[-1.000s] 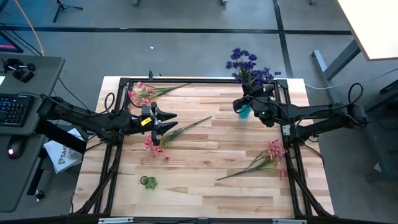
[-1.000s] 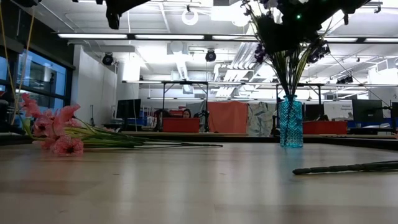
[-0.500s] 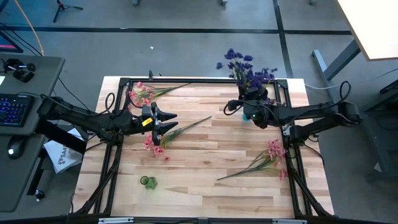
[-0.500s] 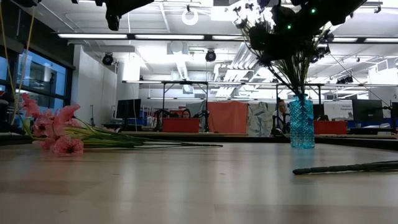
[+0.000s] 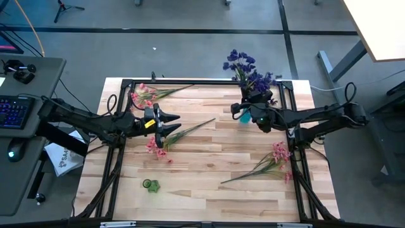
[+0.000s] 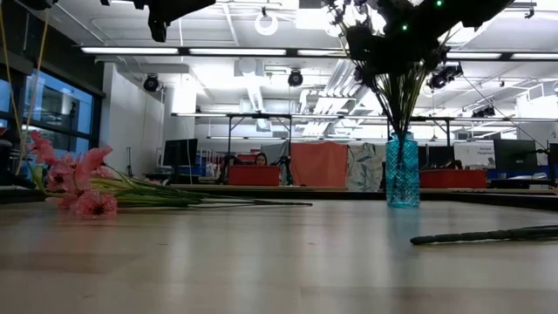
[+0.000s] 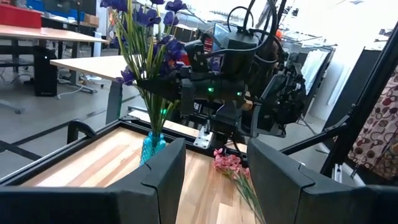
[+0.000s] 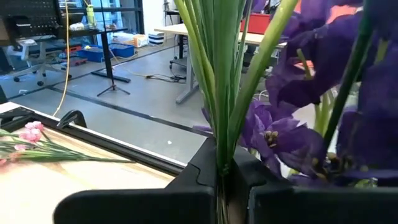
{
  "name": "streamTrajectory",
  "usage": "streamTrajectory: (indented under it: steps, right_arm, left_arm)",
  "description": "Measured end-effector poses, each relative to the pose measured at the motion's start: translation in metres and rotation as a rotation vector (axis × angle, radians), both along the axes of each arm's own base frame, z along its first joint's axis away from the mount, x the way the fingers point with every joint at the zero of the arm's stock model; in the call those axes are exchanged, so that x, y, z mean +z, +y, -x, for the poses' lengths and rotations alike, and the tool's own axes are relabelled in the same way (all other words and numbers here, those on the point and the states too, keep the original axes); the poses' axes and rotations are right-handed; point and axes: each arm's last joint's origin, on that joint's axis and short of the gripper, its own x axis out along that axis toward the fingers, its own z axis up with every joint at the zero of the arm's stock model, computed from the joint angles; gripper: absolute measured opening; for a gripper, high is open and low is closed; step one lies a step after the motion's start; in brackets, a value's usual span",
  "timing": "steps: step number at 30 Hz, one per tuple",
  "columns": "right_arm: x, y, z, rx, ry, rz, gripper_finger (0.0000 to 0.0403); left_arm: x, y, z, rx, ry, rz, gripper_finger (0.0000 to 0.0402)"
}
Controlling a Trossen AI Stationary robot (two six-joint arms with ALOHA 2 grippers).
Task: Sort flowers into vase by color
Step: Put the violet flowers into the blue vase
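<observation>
1. The pink flowers look light, with soft blossoms on thin, springy stems, so a bare mid-stem is probably the best place to take hold. There are three pink sprigs (image 5: 147,94), (image 5: 166,135), (image 5: 269,161) on the wooden surface (image 5: 209,183).
2. The left gripper (image 5: 169,123) hangs over the middle sprig, its jaws apart.
3. One green vase (image 5: 150,185) lies empty.
4. One purple bunch (image 5: 248,71) stands in the blue vase (image 6: 402,170), with the right gripper (image 5: 254,111) jaws clamped on its stems.

text: "SA4…" on the white box — labels: yellow one on the left gripper | signs: none
</observation>
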Motion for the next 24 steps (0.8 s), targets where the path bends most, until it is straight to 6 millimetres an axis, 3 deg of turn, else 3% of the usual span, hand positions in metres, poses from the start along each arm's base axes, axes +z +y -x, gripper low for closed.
streamTrajectory:
  steps: [13, 24]
  right_arm:
    - [0.017, 0.012, 0.013, -0.061, -0.082, 0.032, 0.0000]
    - [0.000, 0.015, 0.014, -0.104, -0.171, -0.067, 0.0000]
  left_arm:
    - [0.006, 0.004, 0.012, 0.072, 0.007, -0.038, 0.0161]
    - [0.007, 0.006, 0.016, 0.108, 0.019, -0.046, 0.0161]
